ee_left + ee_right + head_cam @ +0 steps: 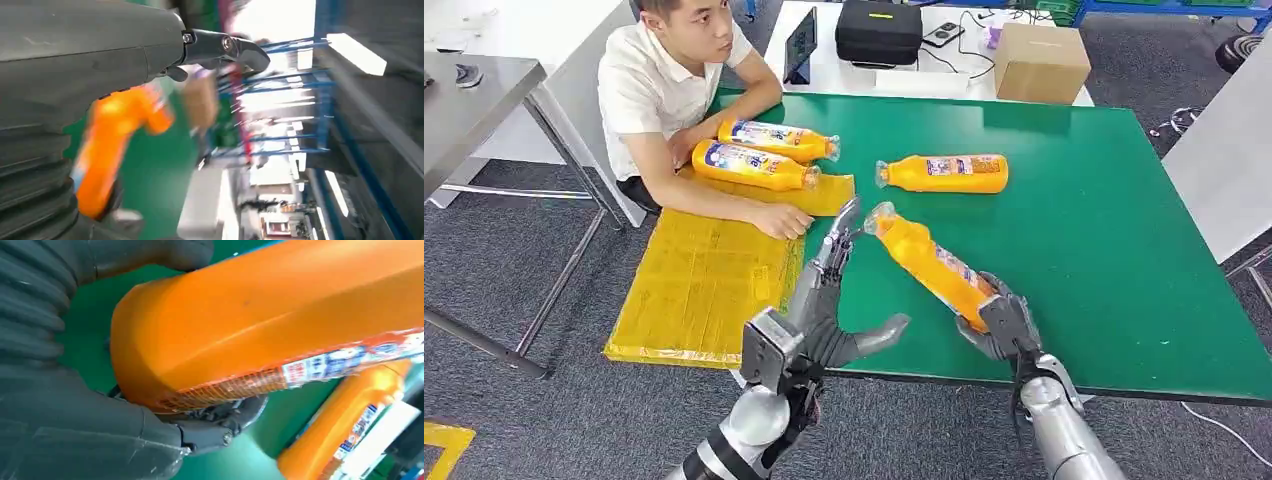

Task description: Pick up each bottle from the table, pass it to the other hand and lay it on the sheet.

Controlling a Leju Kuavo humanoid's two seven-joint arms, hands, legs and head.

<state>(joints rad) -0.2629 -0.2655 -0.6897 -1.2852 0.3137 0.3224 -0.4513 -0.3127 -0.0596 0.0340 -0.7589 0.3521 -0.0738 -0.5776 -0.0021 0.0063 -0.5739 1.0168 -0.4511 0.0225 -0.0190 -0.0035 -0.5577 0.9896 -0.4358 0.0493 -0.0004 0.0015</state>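
Near the front edge of the green table (1124,250), the right hand (999,325) grasps an orange bottle (929,262) by its base; the bottle is tilted, and its clear cap end points away from the robot toward the yellow sheet (699,280); in the right wrist view the fingers (220,427) wrap under the bottle's bottom end. Just beside the cap of this bottle, the left hand (834,300) is released, with fingers spread and nothing in it; one fingertip reaches up close to the cap, but I cannot tell if it touches. On the far part of the sheet lie two bottles (754,165) side by side; a person's hand (782,222) rests on the sheet next to them. Beyond the held bottle, another bottle (944,172) lies flat on the table, apart from the sheet.
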